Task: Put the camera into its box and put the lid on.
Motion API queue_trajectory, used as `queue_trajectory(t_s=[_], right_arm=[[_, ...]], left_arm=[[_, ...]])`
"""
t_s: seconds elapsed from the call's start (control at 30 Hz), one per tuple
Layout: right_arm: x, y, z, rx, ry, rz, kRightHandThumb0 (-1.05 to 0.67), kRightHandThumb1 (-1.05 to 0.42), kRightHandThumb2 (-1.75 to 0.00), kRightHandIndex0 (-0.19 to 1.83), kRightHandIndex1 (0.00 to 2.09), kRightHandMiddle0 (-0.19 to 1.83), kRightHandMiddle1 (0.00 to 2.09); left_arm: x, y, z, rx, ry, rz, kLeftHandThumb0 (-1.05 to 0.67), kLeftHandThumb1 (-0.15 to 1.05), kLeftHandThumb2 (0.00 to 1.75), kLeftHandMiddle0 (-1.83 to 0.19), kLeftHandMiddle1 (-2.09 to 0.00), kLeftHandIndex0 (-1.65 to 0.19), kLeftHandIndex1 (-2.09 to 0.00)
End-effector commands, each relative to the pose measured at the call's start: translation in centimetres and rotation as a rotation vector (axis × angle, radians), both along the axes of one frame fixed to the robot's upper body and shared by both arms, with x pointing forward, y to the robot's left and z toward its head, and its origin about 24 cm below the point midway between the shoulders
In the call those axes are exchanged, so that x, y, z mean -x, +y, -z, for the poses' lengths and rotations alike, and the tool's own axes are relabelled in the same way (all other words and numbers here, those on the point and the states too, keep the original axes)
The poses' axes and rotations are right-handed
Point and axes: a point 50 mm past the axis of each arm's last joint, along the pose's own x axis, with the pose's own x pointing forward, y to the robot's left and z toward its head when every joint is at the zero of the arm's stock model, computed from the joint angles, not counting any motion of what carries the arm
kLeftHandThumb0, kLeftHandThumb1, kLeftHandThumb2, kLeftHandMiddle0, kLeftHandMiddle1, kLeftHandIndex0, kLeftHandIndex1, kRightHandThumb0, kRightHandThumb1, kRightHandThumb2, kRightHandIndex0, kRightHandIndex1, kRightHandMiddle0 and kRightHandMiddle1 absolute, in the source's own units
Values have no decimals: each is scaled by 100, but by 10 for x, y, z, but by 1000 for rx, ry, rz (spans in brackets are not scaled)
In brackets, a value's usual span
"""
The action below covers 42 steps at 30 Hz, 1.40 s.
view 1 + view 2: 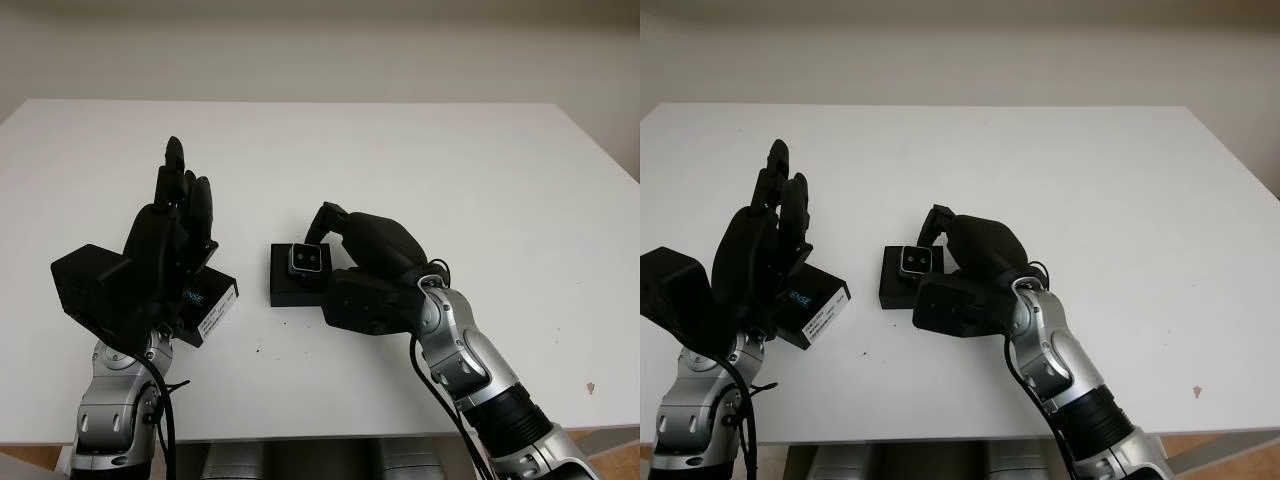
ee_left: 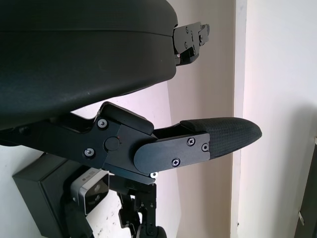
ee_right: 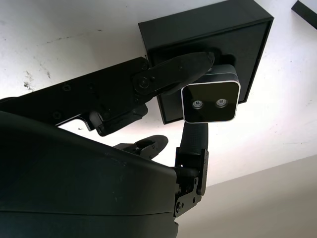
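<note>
The small black-faced camera (image 3: 210, 101), square with two lenses, is gripped between the fingers (image 3: 173, 74) of the right hand (image 1: 365, 265) directly over the open black box (image 1: 295, 285). The box's flat black lid (image 1: 205, 305), bearing a white label, lies on the white surface (image 1: 400, 160) beneath the open left hand (image 1: 165, 245).

Matt white table top (image 1: 420, 160), smooth, with a few small dark specks near the front. On it, the square black box (image 3: 208, 39) looks like matt card or plastic, flat-faced and dull. The small camera (image 3: 210, 101) has a silvery-grey, satin shell and a glossy black front with two shiny lenses. The flat black lid (image 1: 205, 300) carries a white paper label. The right hand (image 1: 375, 265) is matt black plastic; the left hand (image 1: 165, 245) too, its fingertip pad (image 2: 230, 136) finely textured.
</note>
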Motion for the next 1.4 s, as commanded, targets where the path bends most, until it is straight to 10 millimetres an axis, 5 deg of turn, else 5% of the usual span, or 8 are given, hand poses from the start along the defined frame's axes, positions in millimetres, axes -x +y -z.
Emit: queue_trajectory(t_s=[0.0,0.1,0.17,0.27,0.4,0.9,1.1,1.37], right_arm=[[1,-7,6,43,4,10,-44,-105,-14,49,5,39,209],[1,-8,5,112,-8,-14,-55,-102,-7,40,3,9,182],[1,-7,4,164,-1,-35,-64,-101,-6,23,2,-8,141],[2,-7,3,202,1,-59,-68,-98,-5,5,3,0,74],[2,-8,0,208,13,-82,-69,-96,-5,-8,3,7,32],[0,-13,-13,193,-9,-111,-77,-95,-6,-17,3,1,10],[-4,-19,-40,-97,-40,-93,-77,-102,-8,-6,9,6,11],[-9,-32,-71,-451,-111,32,-67,-105,-16,36,27,29,40]], left_arm=[[1,-1,-5,6,-30,-2,-78,105,61,19,0,19,0],[2,-1,-5,3,-30,-5,-78,105,61,19,0,19,0],[2,-1,-5,1,-32,-1,-77,105,61,19,0,19,0],[2,-1,-5,5,-27,1,-77,105,62,19,0,19,0],[2,-1,-4,14,-31,3,-77,105,61,19,0,19,0],[4,-1,-3,5,-29,1,-76,105,61,19,0,19,0],[5,2,-6,-4,-41,2,-77,105,60,19,0,19,0],[10,12,-27,-83,-108,3,-80,105,50,19,0,19,0]])
